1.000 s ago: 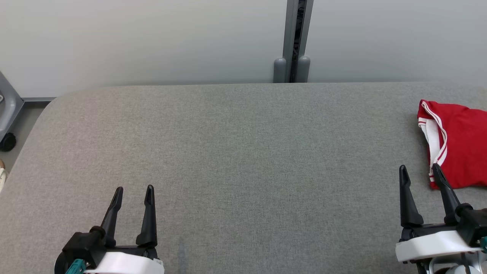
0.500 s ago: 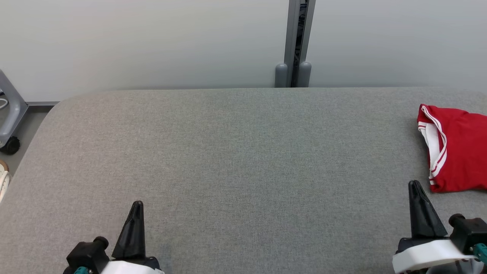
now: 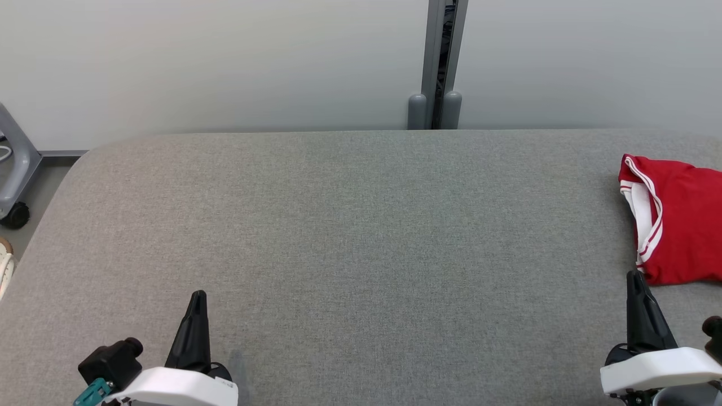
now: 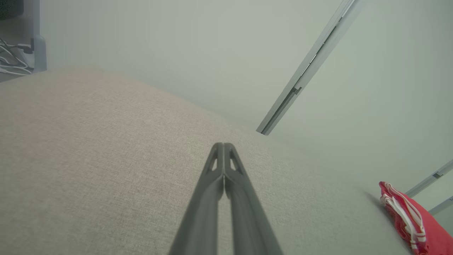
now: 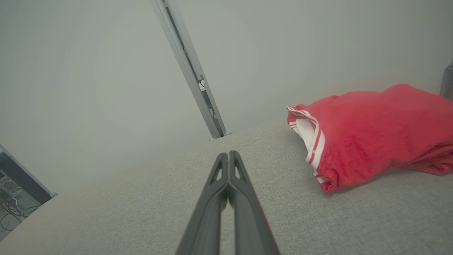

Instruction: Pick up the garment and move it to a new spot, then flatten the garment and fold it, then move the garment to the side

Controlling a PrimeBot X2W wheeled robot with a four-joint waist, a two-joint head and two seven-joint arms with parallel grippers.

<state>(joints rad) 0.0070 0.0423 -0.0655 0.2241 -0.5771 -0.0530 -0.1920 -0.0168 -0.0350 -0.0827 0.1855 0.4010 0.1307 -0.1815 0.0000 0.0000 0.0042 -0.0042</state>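
The red garment with white striped trim (image 3: 677, 220) lies folded at the right end of the grey fabric table (image 3: 361, 225), while the right gripper (image 3: 637, 282) and left gripper (image 3: 197, 299), over that table's near edge, have just gone from spread to pressed together, empty, so the task looks finished

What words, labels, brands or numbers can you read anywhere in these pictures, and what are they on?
No text can be read.
The red garment shows only white trim with red stripes, no lettering.
The grey table, the pale wall, the left gripper and the right gripper carry no legible marks; anything smaller is too small to read.
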